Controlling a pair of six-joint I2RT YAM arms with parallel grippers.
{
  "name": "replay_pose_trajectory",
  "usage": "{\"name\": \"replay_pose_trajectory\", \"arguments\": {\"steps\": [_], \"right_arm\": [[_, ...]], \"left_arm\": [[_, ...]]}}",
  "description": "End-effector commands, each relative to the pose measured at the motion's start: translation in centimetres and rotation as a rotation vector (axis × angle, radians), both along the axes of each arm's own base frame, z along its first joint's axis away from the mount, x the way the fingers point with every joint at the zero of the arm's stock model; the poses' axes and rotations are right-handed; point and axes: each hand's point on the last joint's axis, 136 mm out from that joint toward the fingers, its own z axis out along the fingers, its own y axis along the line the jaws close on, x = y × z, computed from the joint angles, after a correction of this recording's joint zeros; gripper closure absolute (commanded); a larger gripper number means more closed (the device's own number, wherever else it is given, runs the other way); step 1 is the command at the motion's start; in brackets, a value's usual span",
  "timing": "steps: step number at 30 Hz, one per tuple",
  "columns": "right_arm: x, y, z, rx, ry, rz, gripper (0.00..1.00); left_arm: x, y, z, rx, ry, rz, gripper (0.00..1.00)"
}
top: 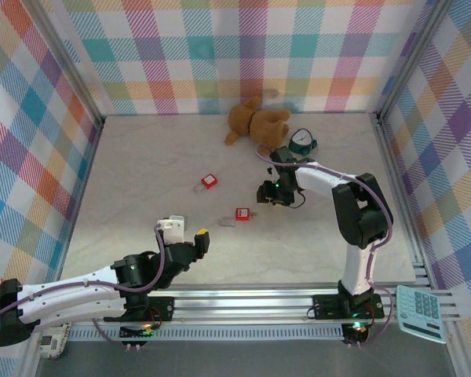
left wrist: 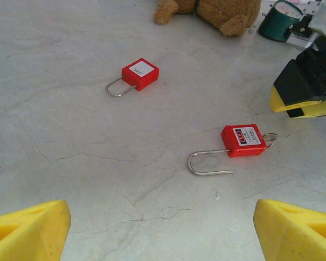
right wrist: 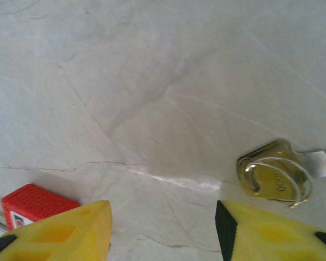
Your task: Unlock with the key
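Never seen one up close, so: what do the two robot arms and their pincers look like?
The left arm and right arm have white shells, black joints and a purplish cable running along them. Green lights glow at their bases. The fingers are chunky yellow wedges with black backs.

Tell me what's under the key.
The key lies flat on the pale table, with nothing showing between them. Whatever its head covers directly beneath cannot be seen.

Loads of bare table (top: pixel 133 204) on the left and front, easy to get through. The far padlock (top: pixel 209 181) and near padlock (top: pixel 242 214) sit mid-table, well apart, open gap between. Teddy bear (top: pixel 255 122) and green clock (top: pixel 302 142) clutter the back.
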Motion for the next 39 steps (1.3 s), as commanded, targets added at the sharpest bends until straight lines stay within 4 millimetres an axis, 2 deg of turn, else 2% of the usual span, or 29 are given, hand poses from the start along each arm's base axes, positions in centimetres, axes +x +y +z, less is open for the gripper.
{"name": "replay_pose_trajectory", "arguments": {"steps": [1,5,8,14,20,24,28,32,39], "right_arm": [[0.7,-0.4,2.1,-0.041,-0.057,0.017,0.49],[1.5,-2.6,3.2,-0.179,-0.134,0.058,0.55],[2.3,-3.9,2.5,-0.265,-0.144,0.094,0.56],[2.6,-3.6,0.8,-0.286,-0.11,0.166,0.56],[3.0,-4.6,-0.2,-0.344,-0.099,0.195,0.56],[2.4,-3.9,-0.7,-0.298,-0.076,0.208,0.56],[1.9,-3.3,-1.0,-0.257,-0.064,0.203,0.62],[1.6,-3.6,-1.1,-0.262,-0.062,0.188,0.73],[1.7,-3.5,-0.1,-0.24,-0.094,0.16,0.83]], "left_arm": [[0.3,0.3,0.9,-0.026,-0.008,0.023,0.13],[0.3,0.3,0.9,-0.026,-0.01,0.022,0.13],[0.3,0.0,1.0,-0.029,-0.012,0.016,0.13],[0.4,-0.1,1.3,-0.012,-0.012,0.01,0.13],[0.4,-0.2,1.1,-0.012,-0.008,0.007,0.13],[0.4,-0.3,1.0,-0.013,-0.007,0.006,0.13],[0.5,-0.4,0.9,-0.008,-0.004,0.005,0.13],[0.5,-0.5,0.8,-0.005,-0.001,0.005,0.13],[0.6,-0.6,0.7,-0.005,0.0,0.004,0.13]]}}
